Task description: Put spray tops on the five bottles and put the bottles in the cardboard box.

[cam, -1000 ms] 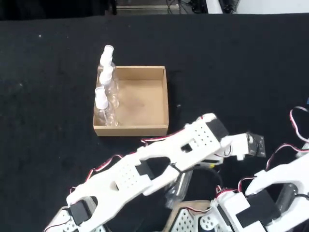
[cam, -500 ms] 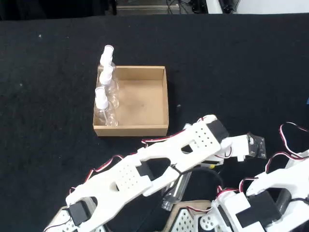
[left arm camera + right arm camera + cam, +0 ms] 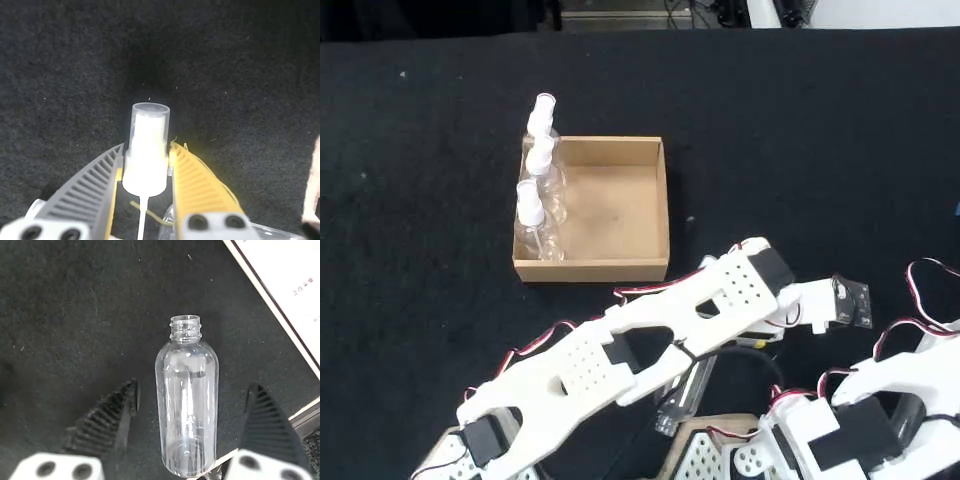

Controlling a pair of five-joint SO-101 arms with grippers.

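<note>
My left gripper (image 3: 146, 146) is shut on a white spray top (image 3: 146, 160) with a clear cap, its thin dip tube (image 3: 142, 220) hanging free above the black table. In the high view that gripper (image 3: 853, 304) is right of the cardboard box (image 3: 650, 215). Three capped bottles (image 3: 536, 215) stand along the box's left wall. My right gripper (image 3: 192, 386) is open around a clear bottle (image 3: 187, 405) with no top, which lies on the table without touching either finger. Another clear bottle (image 3: 682, 398) lies under the left arm.
A white sheet (image 3: 285, 285) lies close beside the open bottle's neck. The right arm (image 3: 880, 400) sits low at the table's front right corner. The left arm (image 3: 650, 335) crosses diagonally in front of the box. The box's middle and right side hold nothing.
The right arm has dropped toward the front edge. The left gripper has stayed in place with the spray top. The bottle under the left arm still lies in about the same place.
</note>
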